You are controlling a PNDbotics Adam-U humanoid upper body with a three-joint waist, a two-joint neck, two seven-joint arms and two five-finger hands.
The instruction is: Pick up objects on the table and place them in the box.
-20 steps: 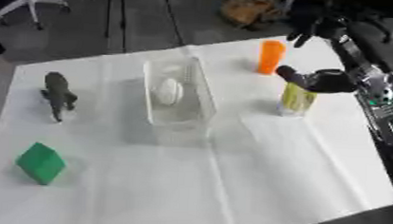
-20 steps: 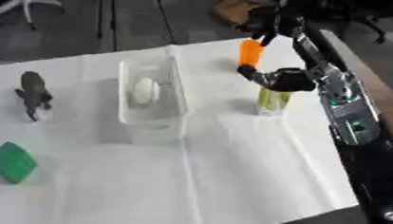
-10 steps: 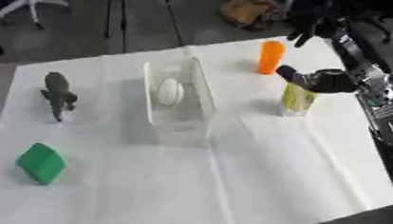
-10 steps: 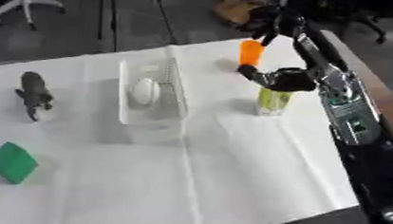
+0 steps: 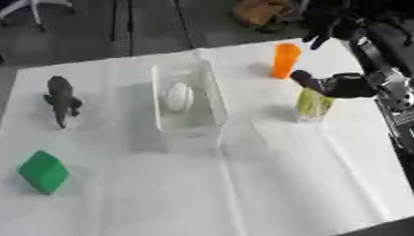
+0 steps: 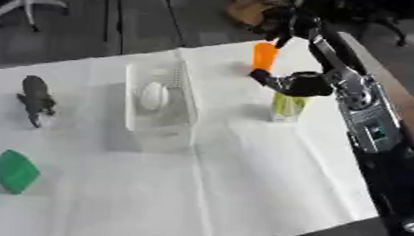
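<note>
My right hand (image 5: 336,86) comes in from the right and sits over the top of a clear bottle with yellow-green contents (image 5: 314,106), fingers open and well clear of it. The bottle stands upright on the white table, right of the clear plastic box (image 5: 213,93). A white egg-shaped object (image 5: 176,97) lies inside the box. An orange cup (image 5: 286,60) stands behind the bottle. On the left are a dark grey dinosaur toy (image 5: 62,99) and, nearer the front, a green block (image 5: 43,171). My left hand shows in neither view.
The white cloth covers the table (image 5: 242,191), whose right edge runs close beside my right arm (image 6: 372,127). Beyond the far edge are a chair base, tripod legs and a brown bag on the floor.
</note>
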